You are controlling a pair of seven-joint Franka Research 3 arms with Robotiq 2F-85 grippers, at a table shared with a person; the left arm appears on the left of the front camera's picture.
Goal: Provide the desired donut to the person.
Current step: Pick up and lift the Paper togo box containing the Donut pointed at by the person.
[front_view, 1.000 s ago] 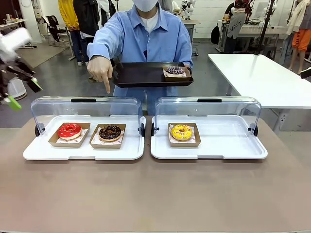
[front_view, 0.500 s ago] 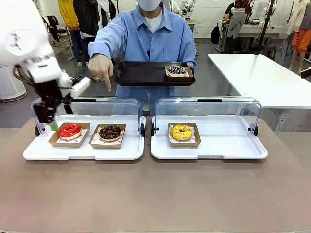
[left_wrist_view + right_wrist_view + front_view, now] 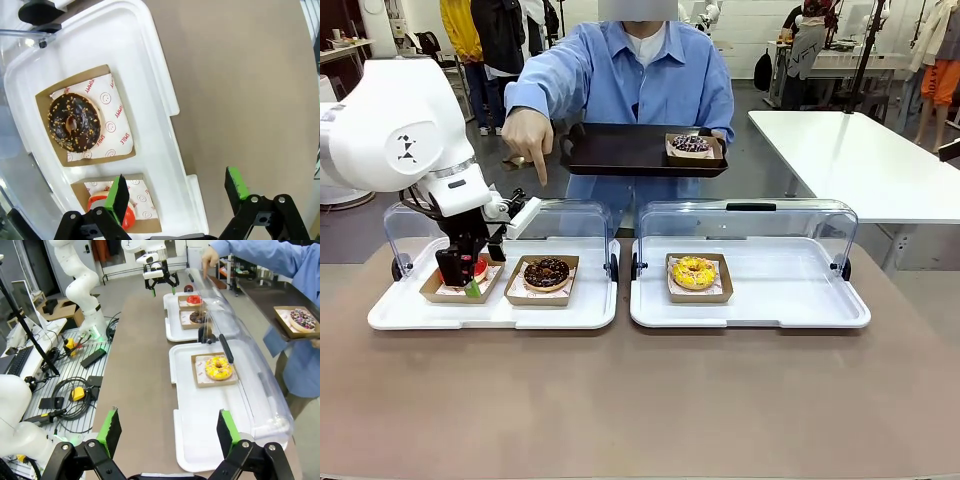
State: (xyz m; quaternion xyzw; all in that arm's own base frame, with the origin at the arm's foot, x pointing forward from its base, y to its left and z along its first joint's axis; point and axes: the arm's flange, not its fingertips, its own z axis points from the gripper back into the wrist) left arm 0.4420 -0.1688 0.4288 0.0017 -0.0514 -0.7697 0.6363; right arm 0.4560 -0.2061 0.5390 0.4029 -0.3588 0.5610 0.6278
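Observation:
The person point(image 3: 640, 75) in a light blue shirt stands at the far side and points a finger point(image 3: 541, 178) down toward the left tray. Their other hand holds a black tray point(image 3: 620, 152) with a sprinkled donut point(image 3: 691, 144) in a paper boat. A red donut point(image 3: 478, 268) and a chocolate donut point(image 3: 547, 271) sit in the left white tray point(image 3: 490, 312); a yellow donut point(image 3: 693, 271) sits in the right tray point(image 3: 770, 310). My left gripper point(image 3: 466, 283) hangs open at the red donut point(image 3: 130, 219), beside the chocolate donut point(image 3: 74, 122). My right gripper point(image 3: 170, 434) is open and held well back from the yellow donut point(image 3: 218, 367).
Both trays have clear hinged lids point(image 3: 748, 225) raised at the back. The brown table point(image 3: 640, 400) lies bare in front of the trays. A white table point(image 3: 860, 160) stands at the back right, and bystanders stand far behind the person.
My left arm has swung in from the left edge and come down over the red donut. The person's pointing hand stays put, while the black tray has shifted slightly right.

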